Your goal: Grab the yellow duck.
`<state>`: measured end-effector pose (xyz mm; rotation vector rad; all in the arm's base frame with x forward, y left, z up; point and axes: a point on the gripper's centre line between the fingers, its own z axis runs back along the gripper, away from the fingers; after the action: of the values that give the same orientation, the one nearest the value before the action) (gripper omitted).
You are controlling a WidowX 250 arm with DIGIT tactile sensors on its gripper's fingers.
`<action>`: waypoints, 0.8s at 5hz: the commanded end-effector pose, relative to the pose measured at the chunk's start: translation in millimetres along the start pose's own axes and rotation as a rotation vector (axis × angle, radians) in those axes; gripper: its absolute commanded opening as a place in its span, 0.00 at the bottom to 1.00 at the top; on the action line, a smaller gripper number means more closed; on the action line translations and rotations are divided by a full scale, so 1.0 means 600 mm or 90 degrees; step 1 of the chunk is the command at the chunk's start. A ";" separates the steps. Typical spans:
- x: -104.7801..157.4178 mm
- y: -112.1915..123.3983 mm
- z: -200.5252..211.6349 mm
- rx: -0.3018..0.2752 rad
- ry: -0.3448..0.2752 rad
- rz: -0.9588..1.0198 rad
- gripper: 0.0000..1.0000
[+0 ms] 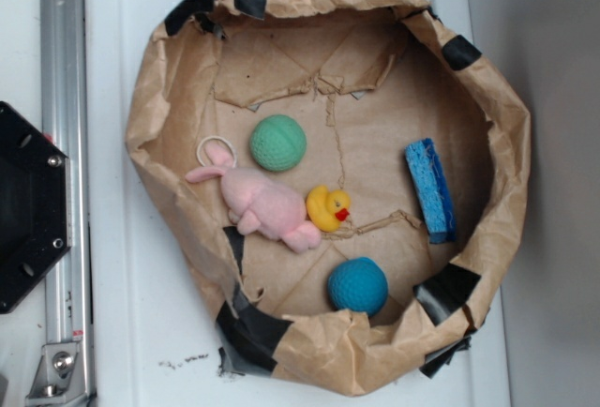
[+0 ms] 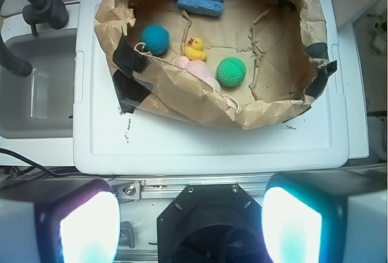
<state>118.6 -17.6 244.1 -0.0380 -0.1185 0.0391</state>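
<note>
The pincer (image 2: 191,220) hangs high above the tabletop's (image 2: 212,148) near edge, well apart from everything, its two glowing pads spread wide and empty. The glossy duck (image 1: 329,208) sits mid-floor in a crumpled brown paper bowl (image 1: 506,144) patched with black tape, touching a fuzzy pink bunny (image 1: 262,203), between a dimpled green ball (image 1: 278,143) and a knitted blue ball (image 1: 357,285); a porous blue sponge (image 1: 430,189) lies apart.

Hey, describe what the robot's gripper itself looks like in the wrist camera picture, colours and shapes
At the bottom of the wrist view, the gripper shows two chunky fingers with dark grey, rounded-corner outer shells. Their inner pads are pale and glow with a cyan-to-pinkish sheen. Between them sits a black hexagonal mount dotted with small silver screws. No cables or markings are visible on the gripper itself.
</note>
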 end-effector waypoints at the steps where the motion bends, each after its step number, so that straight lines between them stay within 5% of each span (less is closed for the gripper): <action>1: 0.000 0.000 0.000 0.000 0.000 0.000 1.00; 2: 0.082 0.027 -0.026 -0.014 0.012 0.045 1.00; 4: 0.196 0.067 -0.139 0.027 -0.059 0.075 1.00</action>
<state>240.9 16.8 161.6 -0.0012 -0.1704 0.1381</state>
